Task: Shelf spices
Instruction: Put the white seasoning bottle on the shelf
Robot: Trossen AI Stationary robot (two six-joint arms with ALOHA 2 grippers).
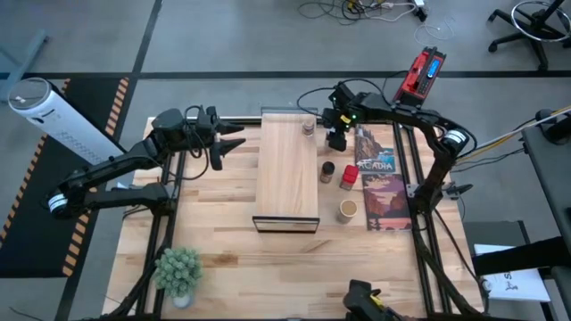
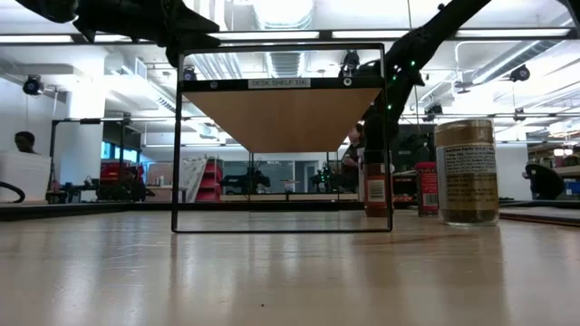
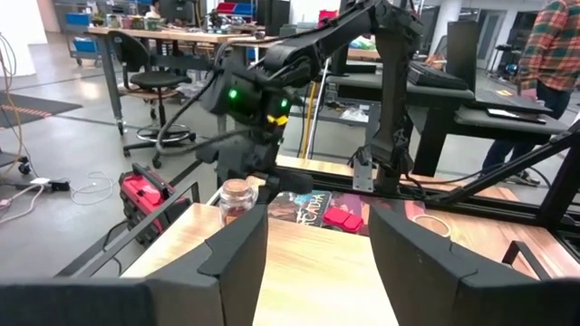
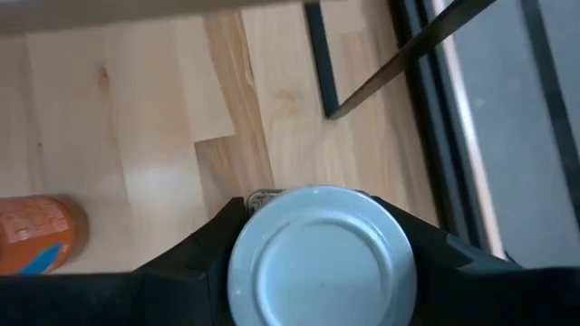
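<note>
The shelf [image 1: 285, 169] is a pale board on a thin black frame [image 2: 281, 217] at mid table. At its far right corner my right gripper [image 1: 326, 134] is shut on the white-capped jar [image 3: 237, 201], whose cap [image 4: 322, 272] fills the gap between the fingers. A dark-lidded jar [image 1: 327, 169], a red tin [image 1: 348, 177] and a tan-topped round jar [image 1: 348, 209] stand on the tabletop right of the shelf. My left gripper [image 3: 317, 272] hovers level beside the shelf's far left part, open, with nothing between its fingers. My right gripper pinches the jar at its white cap [image 4: 246, 264], one finger [image 4: 204, 249] on each side. The fingers come from above, slanting down. The jar is upright below them. My left finger hides its base, so I cannot tell whether it hangs clear.
Two flat printed game boxes [image 1: 375, 160] [image 1: 385, 203] lie right of the spices. A potted plant [image 1: 178, 267] stands near the front left corner. Black frame rails [image 1: 419, 223] run along the table's sides. A person [image 3: 553, 45] stands at a desk beyond the table.
</note>
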